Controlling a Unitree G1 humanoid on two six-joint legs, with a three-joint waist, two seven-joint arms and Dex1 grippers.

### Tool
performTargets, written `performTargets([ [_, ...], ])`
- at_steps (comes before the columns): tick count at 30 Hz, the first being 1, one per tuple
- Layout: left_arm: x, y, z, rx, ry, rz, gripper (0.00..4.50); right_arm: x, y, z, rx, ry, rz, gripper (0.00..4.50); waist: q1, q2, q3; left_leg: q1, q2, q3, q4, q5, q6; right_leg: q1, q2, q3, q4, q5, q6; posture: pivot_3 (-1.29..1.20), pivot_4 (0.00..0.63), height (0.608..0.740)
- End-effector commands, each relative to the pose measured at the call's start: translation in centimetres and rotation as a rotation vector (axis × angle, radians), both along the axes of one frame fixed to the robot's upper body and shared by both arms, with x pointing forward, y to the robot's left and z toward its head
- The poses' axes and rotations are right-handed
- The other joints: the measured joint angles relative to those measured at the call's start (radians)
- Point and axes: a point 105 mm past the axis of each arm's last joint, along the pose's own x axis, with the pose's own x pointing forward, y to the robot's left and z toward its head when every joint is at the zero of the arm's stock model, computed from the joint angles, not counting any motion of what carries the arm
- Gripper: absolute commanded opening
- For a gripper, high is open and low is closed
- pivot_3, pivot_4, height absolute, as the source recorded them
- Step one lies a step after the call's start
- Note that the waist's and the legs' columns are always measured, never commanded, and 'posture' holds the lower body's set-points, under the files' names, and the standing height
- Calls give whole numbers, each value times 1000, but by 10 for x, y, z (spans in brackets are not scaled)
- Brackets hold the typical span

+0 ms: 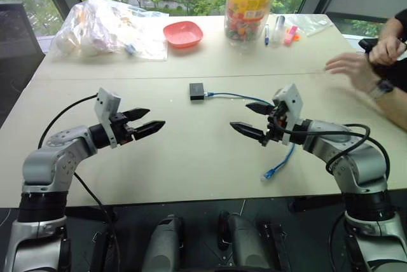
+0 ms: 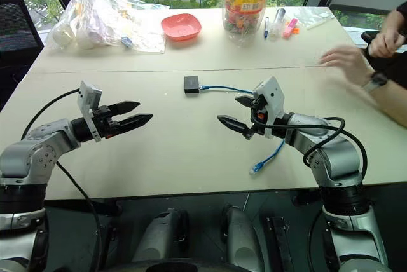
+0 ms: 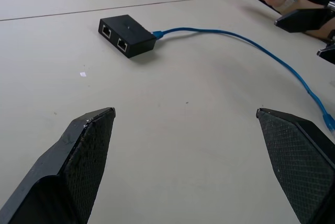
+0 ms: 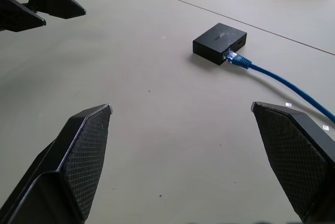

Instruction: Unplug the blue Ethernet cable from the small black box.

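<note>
The small black box (image 1: pixel 196 91) lies flat at the middle of the table, beyond both grippers. The blue Ethernet cable (image 1: pixel 236 96) is plugged into its right side, runs right behind my right gripper and ends in a loose plug (image 1: pixel 268 175) near the table's front edge. My left gripper (image 1: pixel 141 121) hovers open to the near left of the box, holding nothing. Open and empty too, my right gripper (image 1: pixel 252 119) hangs to the near right of the box, above the cable. The box (image 3: pixel 127 35) and cable (image 4: pixel 277 80) show in both wrist views.
A person's hands (image 1: pixel 356 65) are raised at the far right. At the back stand a red bowl (image 1: pixel 182 33), a clear bag of items (image 1: pixel 105 27), a jar of sweets (image 1: pixel 249 2) and some pens (image 1: pixel 280 30). A seam (image 1: pixel 127 76) crosses the table behind the box.
</note>
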Motion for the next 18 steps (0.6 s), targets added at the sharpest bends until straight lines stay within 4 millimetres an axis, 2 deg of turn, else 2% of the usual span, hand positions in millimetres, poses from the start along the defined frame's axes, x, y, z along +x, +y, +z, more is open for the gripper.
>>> performTargets([
  [1, 0, -1, 11, 9, -71, 1, 4491, 4, 3, 10, -2, -61, 4, 4500, 0, 0, 0, 0, 0, 0, 0, 0, 0, 0, 0, 0, 0, 0, 0, 0, 150, 740],
  [7, 13, 5, 20, -24, -108, 76, 4491, 9, 4, 10, -2, -75, -2, 4500, 2, 0, 0, 0, 0, 0, 0, 0, 0, 0, 0, 0, 1, 0, 0, 0, 150, 740],
  [18, 14, 2, 22, 4, -119, 54, 4491, 22, 6, 9, -14, -103, -29, 4500, 0, 0, 0, 0, 0, 0, 0, 0, 0, 0, 0, 0, 1, 0, 0, 0, 150, 740],
])
